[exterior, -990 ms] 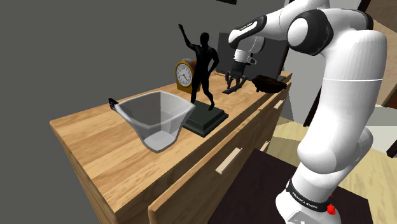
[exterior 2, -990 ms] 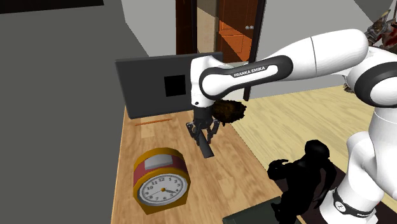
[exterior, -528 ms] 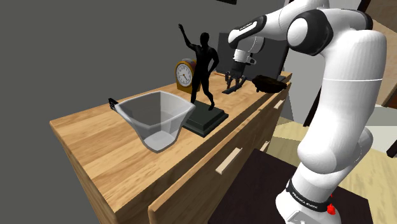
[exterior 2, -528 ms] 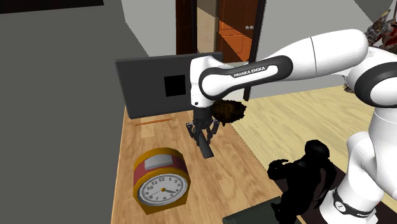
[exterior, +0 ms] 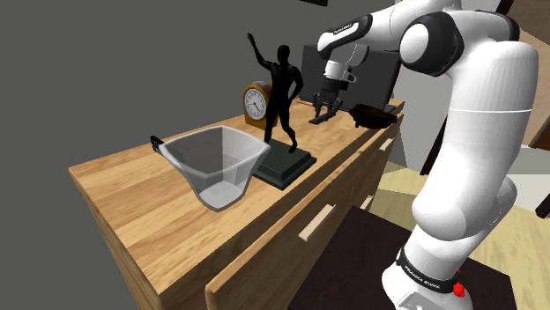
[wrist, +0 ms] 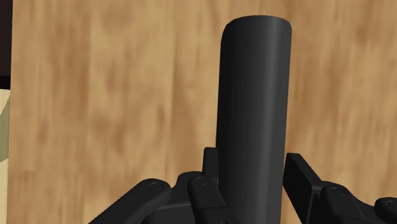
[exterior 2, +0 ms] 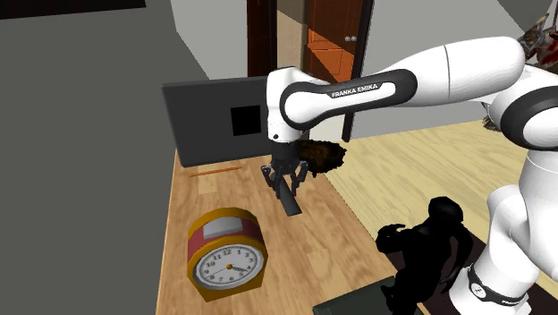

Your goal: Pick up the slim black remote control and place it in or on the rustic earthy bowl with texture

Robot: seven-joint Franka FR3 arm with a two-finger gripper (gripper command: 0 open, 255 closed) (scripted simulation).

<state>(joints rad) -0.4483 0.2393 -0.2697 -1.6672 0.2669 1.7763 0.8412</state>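
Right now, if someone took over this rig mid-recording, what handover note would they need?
Gripper: shut on the black remote, which sits roughly level between the fingers, seemingly just above the wooden dresser top.
Bowl: dark brown and rough, at the dresser's edge beside the grey monitor.
Done: remote grasped.
Left: carry it across to the bowl, lower it in, release.

Nearest us on the wooden dresser top (exterior: 123, 189) stands a clear measuring jug (exterior: 216, 163), then a black figurine (exterior: 284, 84), then a yellow clock (exterior: 256, 103). Farthest, before a flat dark panel (exterior 2: 207, 134), a dark rough bowl (exterior 2: 324, 157) sits near the slim black remote (exterior 2: 289, 204).
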